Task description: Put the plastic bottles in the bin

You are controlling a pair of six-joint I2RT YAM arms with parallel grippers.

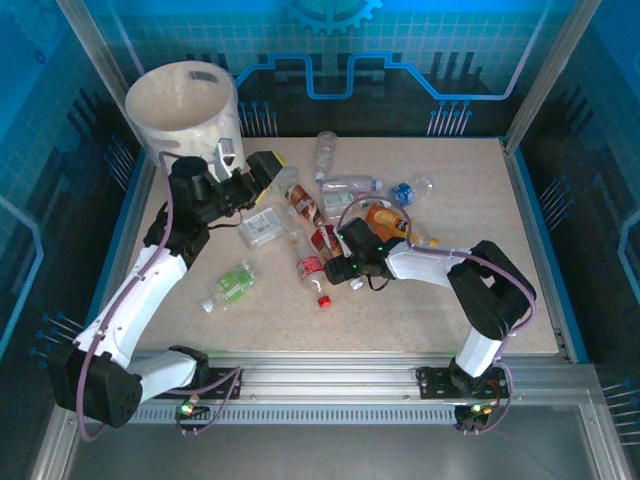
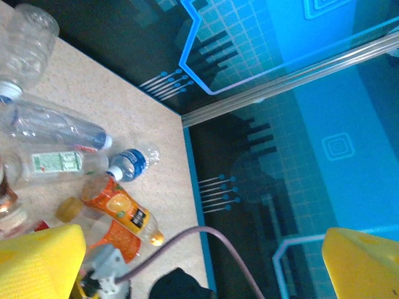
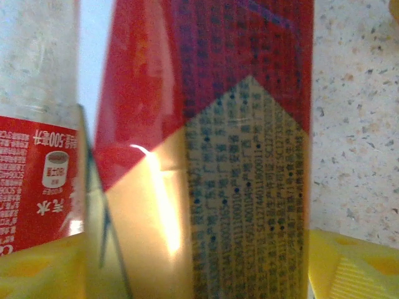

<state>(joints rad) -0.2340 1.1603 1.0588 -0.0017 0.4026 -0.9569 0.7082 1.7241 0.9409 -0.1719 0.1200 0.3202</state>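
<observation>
Speckled worktop (image 1: 480, 230), fenced by blue panels. The bin (image 1: 190, 135), white and round, stands upright at the far left corner. Left claw (image 1: 262, 176): just beside the bin, yellow fingers (image 2: 37, 261) spread wide, gripping nothing. Right claw (image 3: 199, 265): low over mid-worktop, fingers either side of a red-and-gold-labelled bottle (image 3: 206, 156); whether they press it cannot be told. Plastic bottles (image 1: 350, 185): scattered lying across the worktop centre; a green-labelled bottle (image 1: 236, 282) lies apart, nearer left.
</observation>
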